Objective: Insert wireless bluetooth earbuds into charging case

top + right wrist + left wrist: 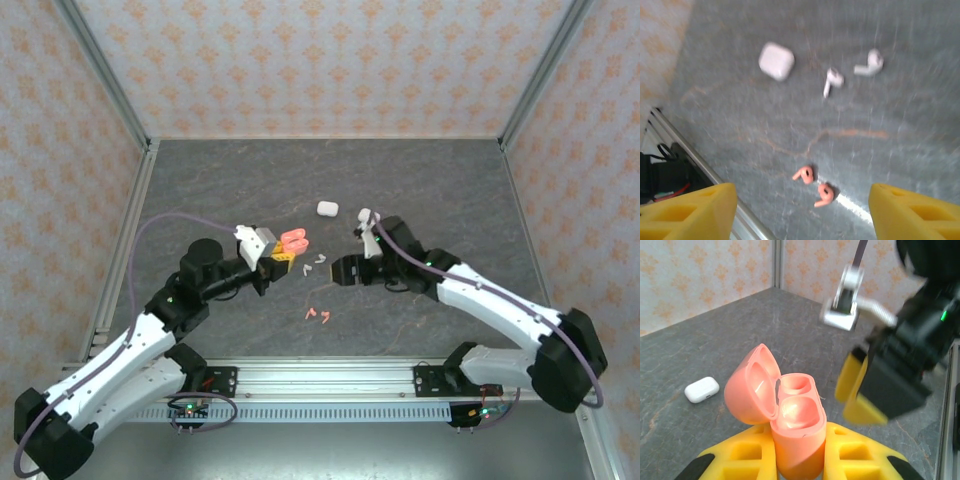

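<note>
A salmon-pink charging case (796, 432) stands upright between my left gripper's (799, 455) yellow fingers, which are shut on it. Its lid hangs open to the left and both sockets are empty. In the top view the case (294, 241) is held over the table's middle by the left gripper (281, 254). My right gripper (345, 270) hovers just right of it, open, with nothing between its fingers (695, 212). Two pink earbuds (804, 174) (824, 195) lie on the table below the right gripper (802, 205). Two white earbuds (832, 80) (869, 62) lie farther off.
A closed white case (327, 209) sits on the grey table toward the back; the left wrist view has it too (702, 390). This white case (776, 61) lies near the white earbuds. The aluminium rail (320, 375) runs along the near edge, close to the pink earbuds (318, 315).
</note>
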Robot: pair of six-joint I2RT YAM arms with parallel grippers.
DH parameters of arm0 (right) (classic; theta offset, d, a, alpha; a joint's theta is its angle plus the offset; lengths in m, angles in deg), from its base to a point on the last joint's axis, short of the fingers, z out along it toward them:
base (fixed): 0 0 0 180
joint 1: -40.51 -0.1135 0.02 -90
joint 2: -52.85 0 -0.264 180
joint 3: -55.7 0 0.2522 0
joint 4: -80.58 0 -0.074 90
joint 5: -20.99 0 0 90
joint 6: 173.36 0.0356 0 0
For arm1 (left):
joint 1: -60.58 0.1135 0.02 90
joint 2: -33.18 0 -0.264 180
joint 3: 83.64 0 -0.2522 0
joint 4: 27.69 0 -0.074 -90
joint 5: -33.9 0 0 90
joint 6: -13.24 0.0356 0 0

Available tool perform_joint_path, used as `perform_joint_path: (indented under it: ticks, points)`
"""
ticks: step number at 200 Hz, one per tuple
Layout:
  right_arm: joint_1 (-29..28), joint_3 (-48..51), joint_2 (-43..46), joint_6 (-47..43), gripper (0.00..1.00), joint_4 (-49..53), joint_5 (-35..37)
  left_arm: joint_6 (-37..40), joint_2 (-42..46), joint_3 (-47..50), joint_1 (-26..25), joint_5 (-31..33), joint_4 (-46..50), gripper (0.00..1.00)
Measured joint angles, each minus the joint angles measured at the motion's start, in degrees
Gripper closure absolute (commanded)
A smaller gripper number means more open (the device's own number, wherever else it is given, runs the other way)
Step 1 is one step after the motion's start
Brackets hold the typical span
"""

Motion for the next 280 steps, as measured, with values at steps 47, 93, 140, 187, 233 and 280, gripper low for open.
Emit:
perform_joint_path:
  ticks: [47,93,140,187,233,280]
  points:
    - [-7.6,0.5,-13.6,4.9,0.43,-5.3,1.8,-0.6,6.2,1.0,0.0,2.2,0.6,0.97]
    - [-10.1,-3.9,-23.7,5.0,0.49,-6.8,2.9,-0.5,7.1,1.3,0.0,3.3,1.0,0.97]
    - [-10.4,-7.6,-28.4,4.2,0.58,-7.4,2.7,-0.5,7.0,1.3,0.0,3.3,1.0,0.97]
    - [-11.6,-8.9,-31.2,3.1,0.65,-6.8,1.8,-0.5,6.6,1.3,0.0,3.3,1.0,0.97]
    - [-12.9,-10.3,-32.2,2.4,0.69,-4.9,0.7,-0.5,6.4,1.3,0.0,3.7,1.0,0.97]
    - [-13.0,-11.2,-32.5,1.6,0.71,-2.6,0.7,-0.5,6.4,1.3,0.0,4.0,1.0,0.97]
